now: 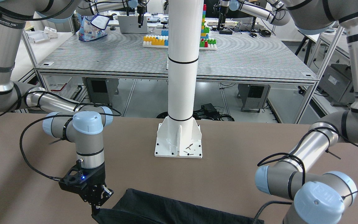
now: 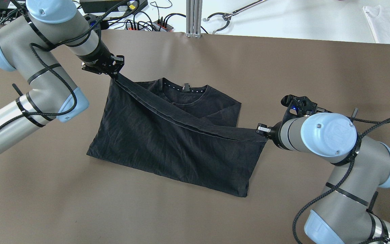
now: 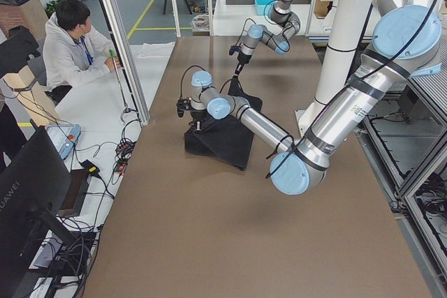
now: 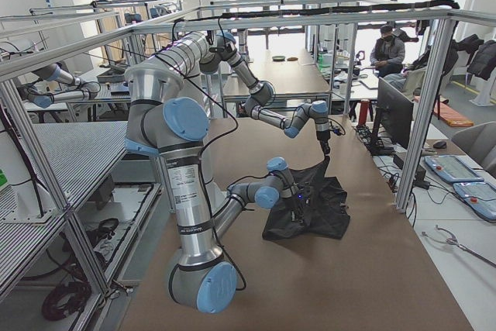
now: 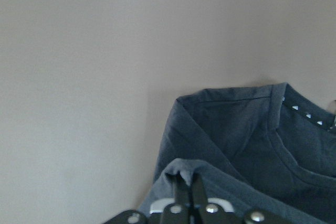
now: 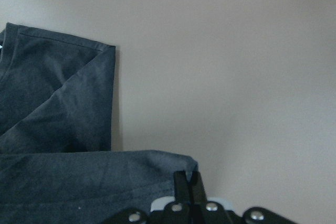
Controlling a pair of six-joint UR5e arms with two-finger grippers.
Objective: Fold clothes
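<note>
Shirt (image 2: 168,149), whole only overhead, is pinched by left tool (image 2: 115,74) and right tool (image 2: 262,130).

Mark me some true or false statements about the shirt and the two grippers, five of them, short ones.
1. The black T-shirt lies on the brown table. True.
2. The left gripper is open and clear of the cloth. False: it is shut on a corner of the shirt.
3. The right gripper pinches the other end of the same edge. True.
4. The collar is fully covered by the folded-over cloth. False: the collar shows beyond the stretched edge.
5. The hem runs stretched from one gripper to the other. True.
</note>
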